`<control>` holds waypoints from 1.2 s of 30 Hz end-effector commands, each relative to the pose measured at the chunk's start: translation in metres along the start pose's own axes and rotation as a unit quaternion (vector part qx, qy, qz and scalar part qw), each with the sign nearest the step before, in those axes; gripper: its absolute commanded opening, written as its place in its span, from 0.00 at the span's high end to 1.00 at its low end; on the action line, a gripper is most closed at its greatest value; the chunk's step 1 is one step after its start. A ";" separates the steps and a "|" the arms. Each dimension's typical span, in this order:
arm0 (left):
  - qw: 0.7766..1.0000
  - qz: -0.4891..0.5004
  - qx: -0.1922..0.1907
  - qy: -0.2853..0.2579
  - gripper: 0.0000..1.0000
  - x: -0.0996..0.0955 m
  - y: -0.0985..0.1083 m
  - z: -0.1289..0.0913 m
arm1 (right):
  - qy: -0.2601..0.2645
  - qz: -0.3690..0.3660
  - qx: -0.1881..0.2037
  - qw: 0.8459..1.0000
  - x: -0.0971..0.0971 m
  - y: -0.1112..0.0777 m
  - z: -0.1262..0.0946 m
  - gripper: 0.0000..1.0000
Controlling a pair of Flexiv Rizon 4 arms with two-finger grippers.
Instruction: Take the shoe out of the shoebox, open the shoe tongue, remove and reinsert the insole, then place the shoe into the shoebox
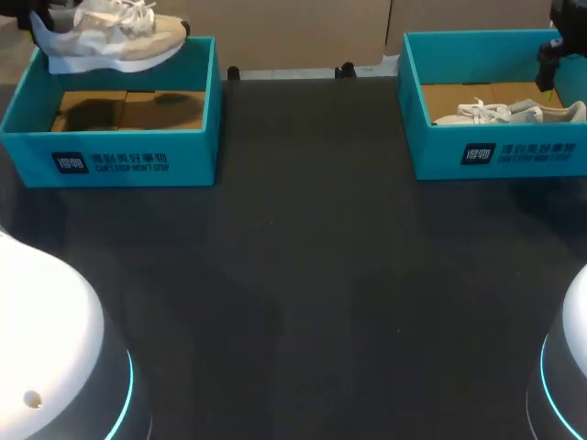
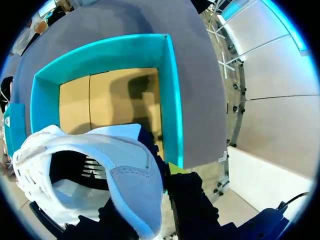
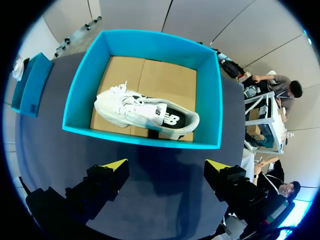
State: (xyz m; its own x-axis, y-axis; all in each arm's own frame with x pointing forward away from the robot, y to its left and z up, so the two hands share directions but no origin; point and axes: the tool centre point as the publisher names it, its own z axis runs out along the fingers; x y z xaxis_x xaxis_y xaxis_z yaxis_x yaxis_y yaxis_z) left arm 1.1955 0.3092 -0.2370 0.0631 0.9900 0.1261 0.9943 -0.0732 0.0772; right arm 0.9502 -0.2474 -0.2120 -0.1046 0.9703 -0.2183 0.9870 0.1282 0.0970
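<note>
Between the left claw's fingers is one end of a white mesh sneaker with a grey suede patch. The claw is clenched on it, and one yellow tip shows just outside the shoe's wall while the shoe hides the other. The sneaker hangs in the air with its opening turned toward the claw.

Beneath it and ahead of the claw lies an open teal cardboard shoebox. The sneaker's shadow falls on the box's brown cardboard floor. In the head view the sneaker is raised over that box's back rim, apart from the floor.

Ahead of the right claw and below it stands a second open teal shoebox. A second white lace-up sneaker stands upright on the brown floor of this box. The right claw is released, its yellow-tipped fingers spread wide with nothing between them. It hovers apart from the shoe, and the box's near wall lies between the two.

Both boxes rest on a dark grey table, well apart, one near each far corner. Two white rounded arm bases with blue light rings rise at its near edge.
</note>
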 end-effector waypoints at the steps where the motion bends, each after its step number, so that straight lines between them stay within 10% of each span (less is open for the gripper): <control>1: 0.999 0.000 -0.034 0.003 1.00 -0.002 -0.026 -0.022 | 0.000 0.000 0.000 1.000 0.000 0.000 0.000 0.00; 36: 0.999 -0.026 -0.010 -0.017 1.00 -0.009 -0.046 -0.039 | 0.000 0.000 0.000 1.000 0.000 0.000 0.000 0.00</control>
State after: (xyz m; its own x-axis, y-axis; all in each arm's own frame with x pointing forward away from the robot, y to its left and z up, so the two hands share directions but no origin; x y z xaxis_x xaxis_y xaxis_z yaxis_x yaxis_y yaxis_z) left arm 1.1527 0.2991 -0.2139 0.0218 0.9963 0.0832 0.9937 -0.0307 0.1073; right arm 0.9502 -0.2474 -0.2120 -0.1045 0.9703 -0.2183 0.9870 0.1282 0.0970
